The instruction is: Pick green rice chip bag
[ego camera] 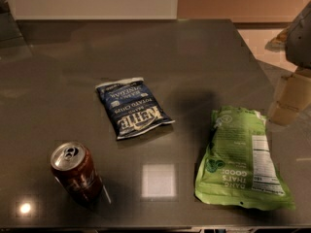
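My gripper [290,100] hangs at the right edge, spread wide. The green rice chip bag [240,161] lies flat on the table [194,52] just beside it. I should drop over its middle and pinch a puffy fold

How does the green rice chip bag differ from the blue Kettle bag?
The green rice chip bag is light green and larger; the blue Kettle bag is dark blue and smaller. The green one lies toward the right front of the table, the blue one nearer its middle. The gripper hangs at the right edge, closer to the green bag. Both lie flat, lettering upside down in this view.
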